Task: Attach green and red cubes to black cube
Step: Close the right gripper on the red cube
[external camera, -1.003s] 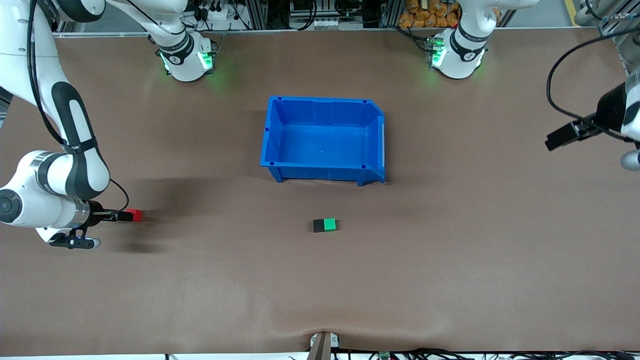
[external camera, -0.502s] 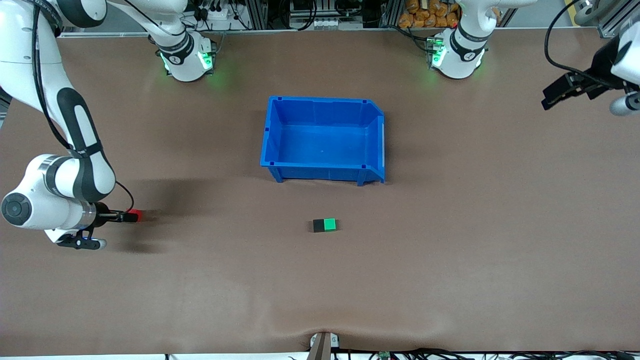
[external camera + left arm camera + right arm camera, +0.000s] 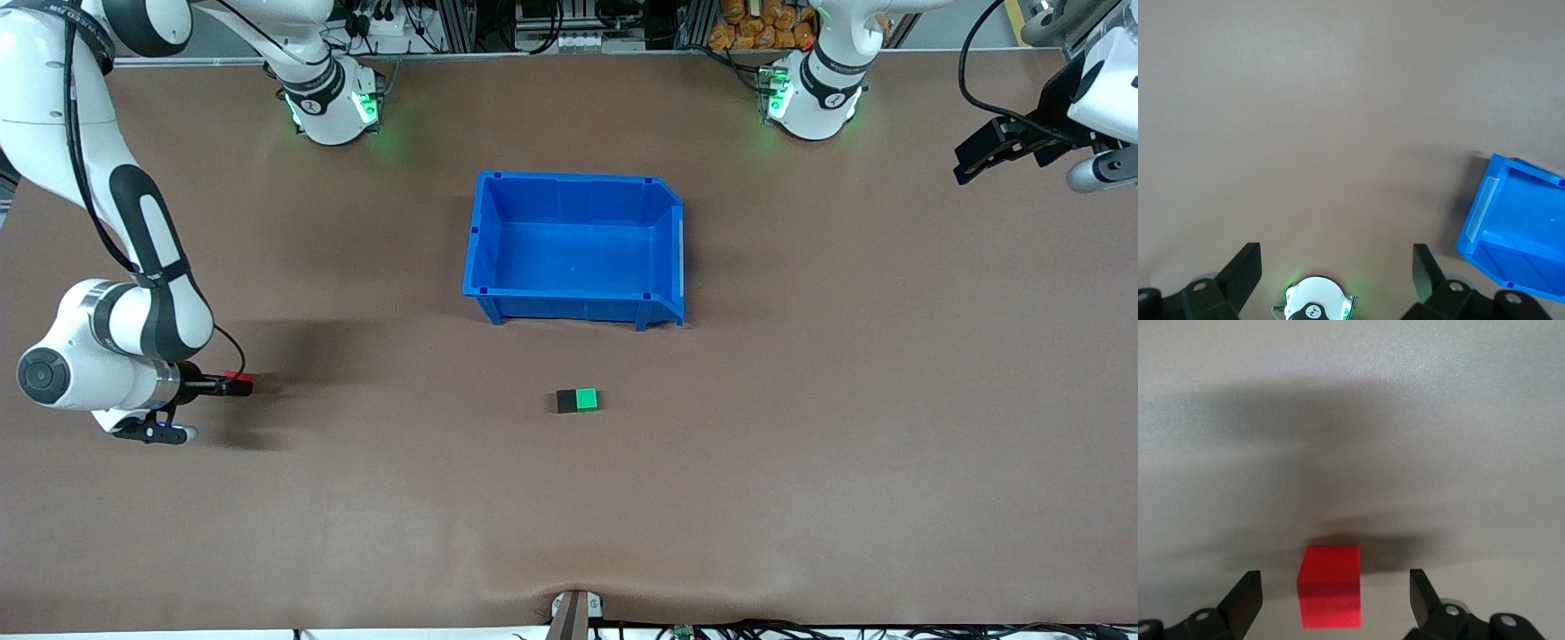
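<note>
Here, at the right arm's end of the desk [image 3: 800, 498], the right gripper [image 3: 233, 386] was low over the brown surface, pointing nearly straight down. Its fingers [image 3: 1245, 600] were spread wide, with the red cube [image 3: 238, 380] sitting on the desk between them, touching neither finger in the right wrist view [image 3: 1330, 585]. A dark shadow lay on the desk just past the cube.

Near the middle of the desk stood the blue bin [image 3: 578, 302], open side up. Nearer to the front camera than the bin, and well apart from it, the black cube [image 3: 566, 401] and the green cube [image 3: 585, 399] lay side by side, touching, the green one toward the left arm's end.

At the left arm's end, the left gripper [image 3: 978, 160] hung high over the desk, waiting, its fingers [image 3: 1245, 270] spread wide with nothing between them. Its wrist view showed a corner of the bin [image 3: 1511, 227] and bare desk.
</note>
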